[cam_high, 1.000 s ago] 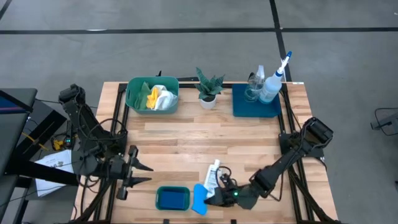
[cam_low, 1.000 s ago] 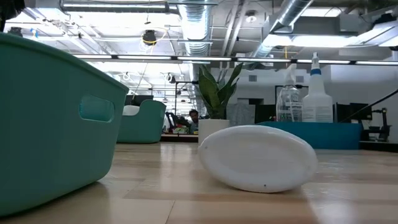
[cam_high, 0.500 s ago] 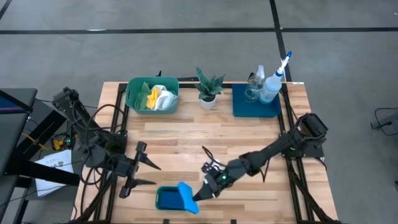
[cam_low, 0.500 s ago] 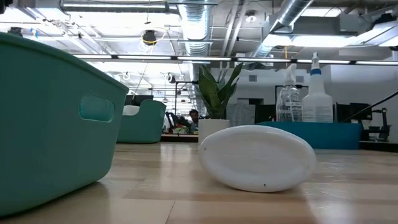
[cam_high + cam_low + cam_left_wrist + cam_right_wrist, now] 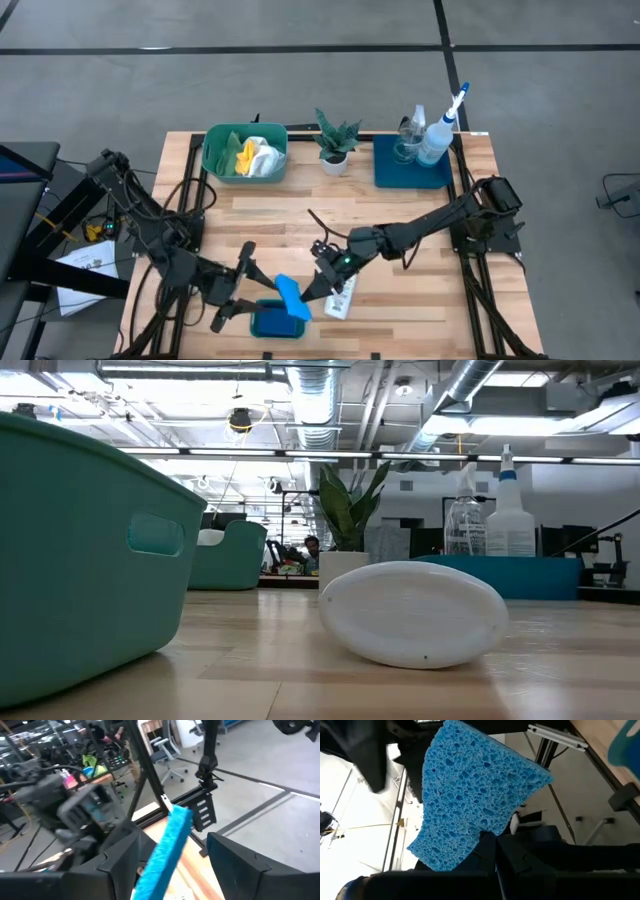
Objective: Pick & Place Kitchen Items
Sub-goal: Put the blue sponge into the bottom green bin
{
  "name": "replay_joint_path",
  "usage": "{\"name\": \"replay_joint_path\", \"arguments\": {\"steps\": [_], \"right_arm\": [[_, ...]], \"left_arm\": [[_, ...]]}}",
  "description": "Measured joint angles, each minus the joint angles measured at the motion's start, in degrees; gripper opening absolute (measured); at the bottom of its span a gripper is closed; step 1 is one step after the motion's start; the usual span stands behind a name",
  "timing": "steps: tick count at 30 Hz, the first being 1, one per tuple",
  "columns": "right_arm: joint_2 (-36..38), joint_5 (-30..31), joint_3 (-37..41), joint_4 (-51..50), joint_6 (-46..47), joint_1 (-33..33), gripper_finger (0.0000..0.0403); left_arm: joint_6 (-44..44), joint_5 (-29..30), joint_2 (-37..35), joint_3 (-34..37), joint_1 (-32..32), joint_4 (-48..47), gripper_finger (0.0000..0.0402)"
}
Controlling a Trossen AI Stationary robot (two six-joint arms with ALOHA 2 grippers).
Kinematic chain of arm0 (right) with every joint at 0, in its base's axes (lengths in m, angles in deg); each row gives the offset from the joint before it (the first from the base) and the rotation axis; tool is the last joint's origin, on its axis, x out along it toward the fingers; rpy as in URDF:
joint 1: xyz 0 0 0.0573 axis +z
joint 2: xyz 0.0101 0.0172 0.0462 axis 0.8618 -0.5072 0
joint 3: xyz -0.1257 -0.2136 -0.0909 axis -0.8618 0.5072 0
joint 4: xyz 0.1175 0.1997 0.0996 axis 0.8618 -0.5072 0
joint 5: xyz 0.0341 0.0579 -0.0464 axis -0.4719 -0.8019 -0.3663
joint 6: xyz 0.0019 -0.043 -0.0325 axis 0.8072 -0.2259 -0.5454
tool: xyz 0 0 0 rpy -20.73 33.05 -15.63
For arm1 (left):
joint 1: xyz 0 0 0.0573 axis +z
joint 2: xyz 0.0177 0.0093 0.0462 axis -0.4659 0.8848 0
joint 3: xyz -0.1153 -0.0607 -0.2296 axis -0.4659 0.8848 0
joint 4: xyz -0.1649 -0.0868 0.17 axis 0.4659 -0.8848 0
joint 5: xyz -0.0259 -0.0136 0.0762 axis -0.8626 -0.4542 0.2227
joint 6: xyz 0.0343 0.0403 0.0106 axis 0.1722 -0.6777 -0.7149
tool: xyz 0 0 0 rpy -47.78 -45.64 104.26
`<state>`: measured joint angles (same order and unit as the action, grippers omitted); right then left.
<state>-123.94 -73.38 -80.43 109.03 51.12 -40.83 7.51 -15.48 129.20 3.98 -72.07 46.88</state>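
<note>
A blue sponge hangs just above the far right corner of the near green tub, with my right gripper shut on it. Another blue sponge lies in that tub. My left gripper is open and faces the held sponge from the left. In the left wrist view its fingers stand on either side of the sponge without touching it. A small white bottle lies on its side on the table, right of the tub. My right gripper pinches the sponge's edge between its two shut fingers. The fingers reach in from the table's right, slanting slightly down. The sponge stands on edge beyond the fingertips, lifted clear of the table and the tub.
At the far edge stand a green tub with yellow, green and white cloths, a small potted plant, and a dark blue tray with two spray bottles. In the low view the white bottle lies right of the near tub.
My right gripper has moved the blue sponge, already held in the air right of the near tub, left and up, over the tub's far right corner. My left gripper has moved right toward the sponge, rolled and opened wider.
</note>
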Motion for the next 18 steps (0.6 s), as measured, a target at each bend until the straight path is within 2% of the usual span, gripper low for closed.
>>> {"name": "replay_joint_path", "arguments": {"steps": [9,18], "right_arm": [[-0.01,-0.42,0.0,1.09,0.87,-0.14,0.0],[-0.01,1.29,0.0,1.18,0.92,-0.08,0.0]], "left_arm": [[-1.65,-0.97,0.19,-0.31,2.16,-0.3,0.0221],[-1.65,-6.69,0.34,-0.27,5.19,-2.0,0.0213]]}}
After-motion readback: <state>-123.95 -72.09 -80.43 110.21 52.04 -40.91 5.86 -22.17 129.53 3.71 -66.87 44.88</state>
